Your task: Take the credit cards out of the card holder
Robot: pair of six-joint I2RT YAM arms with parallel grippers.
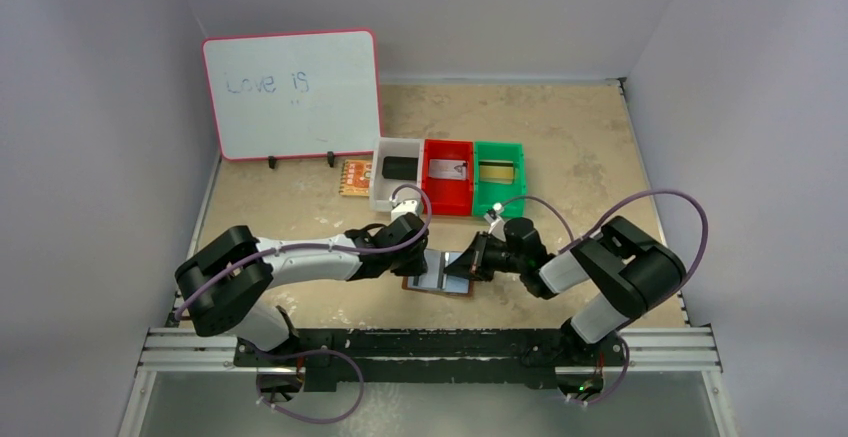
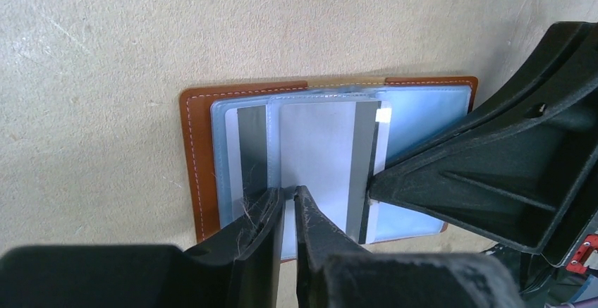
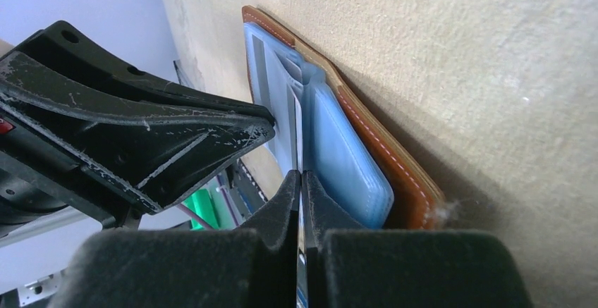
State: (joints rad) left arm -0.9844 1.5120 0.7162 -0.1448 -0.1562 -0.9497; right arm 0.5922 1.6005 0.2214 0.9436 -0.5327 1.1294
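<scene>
Pressing down on the holder, the left gripper (image 2: 289, 199) is working beside the right gripper (image 2: 374, 188). Its jaws pressed together, the right gripper is pinching a card's edge.

Robot lab: walled test cell (image 1: 120, 77), arms on rail (image 1: 430, 347), whiteboard (image 1: 292, 94).

Card holder (image 2: 196, 154): brown leather-look cover, smooth with pale stitching along the edge; inner sleeves (image 2: 430, 114) are glossy clear-blue soft plastic, slightly wrinkled. Credit card (image 2: 321, 153) is smooth matt-white plastic with a dark grey stripe; gripper fingers (image 2: 486, 174) are matt black moulded plastic, scuffed and holding stray fibres. Table (image 2: 106, 61) is a rough, speckled beige stone-like surface; bins (image 1: 447, 172) look like glossy plastic in white, red and green.
</scene>
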